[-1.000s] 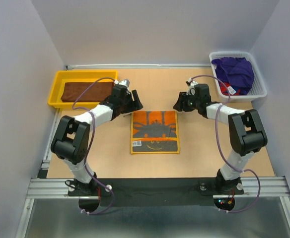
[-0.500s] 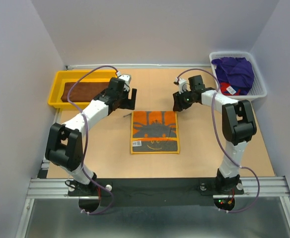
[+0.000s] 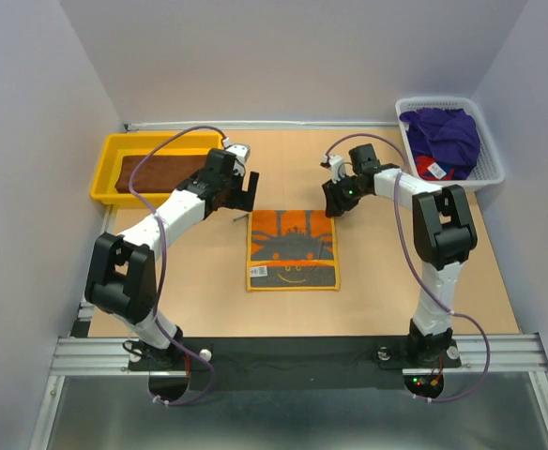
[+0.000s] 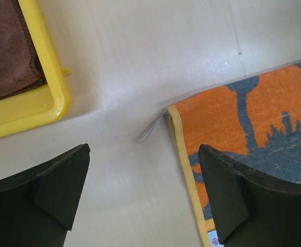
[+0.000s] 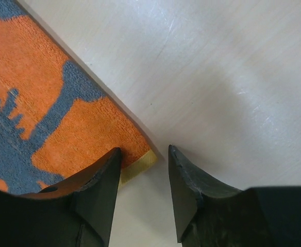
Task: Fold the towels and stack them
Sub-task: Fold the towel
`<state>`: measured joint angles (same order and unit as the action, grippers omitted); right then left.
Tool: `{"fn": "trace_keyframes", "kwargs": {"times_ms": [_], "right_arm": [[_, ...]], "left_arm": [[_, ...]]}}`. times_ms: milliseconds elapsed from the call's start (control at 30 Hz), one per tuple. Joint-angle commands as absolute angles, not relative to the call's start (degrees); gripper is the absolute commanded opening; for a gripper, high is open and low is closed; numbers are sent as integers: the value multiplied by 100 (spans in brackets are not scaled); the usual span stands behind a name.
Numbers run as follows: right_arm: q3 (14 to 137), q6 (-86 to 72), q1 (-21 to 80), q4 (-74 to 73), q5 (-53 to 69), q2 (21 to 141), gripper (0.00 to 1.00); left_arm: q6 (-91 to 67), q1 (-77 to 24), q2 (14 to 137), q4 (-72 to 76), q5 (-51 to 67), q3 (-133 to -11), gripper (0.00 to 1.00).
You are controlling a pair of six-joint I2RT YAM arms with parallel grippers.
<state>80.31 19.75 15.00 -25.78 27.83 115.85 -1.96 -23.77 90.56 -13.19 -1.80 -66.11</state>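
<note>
Top external take on the orange towel (image 3: 293, 249), flat mid-table with both far corners lined up for a pinch: could easily go wrong by closing off-centre, snagging just the yellow border (image 5: 136, 168) or the little tag (image 4: 150, 131) and dragging it crooked. Left gripper (image 4: 144, 154) wide open and empty over its corner; right gripper (image 5: 144, 152) roughly half open, straddling the other corner, nothing clamped yet.

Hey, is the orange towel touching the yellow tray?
Apart. The left wrist view shows a broad strip of bare table between the orange towel and the yellow tray.
</note>
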Motion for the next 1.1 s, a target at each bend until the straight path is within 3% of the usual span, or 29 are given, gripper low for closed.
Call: {"fn": "trace_keyframes", "kwargs": {"times_ms": [0,267,367,467,567,833,1067], "right_arm": [[8244,2188,1608,-2733,2585,11795,47],[8200,2285,1626,-2760,2206,11777,39],[8148,2311,1626,-2786,2171,11769,29],[8104,2338,1635,-2795,2092,11751,10],[8051,2391,1670,-2795,2074,11742,1],[8016,2400,1740,-2804,2030,11769,0],[7937,2417,1749,-2795,1934,11716,0]], "left_arm": [[-27,-2364,9131,-1266,-27,-6978,98],[272,-2373,9711,-1415,167,-7338,92],[421,-2382,9965,-1468,237,-7497,91],[492,-2443,10212,-1529,281,-7620,89],[501,-2531,10432,-1512,255,-7786,81],[545,-2540,11240,-1608,281,-8454,61],[597,-2540,11408,-1714,466,-8394,57]]}}
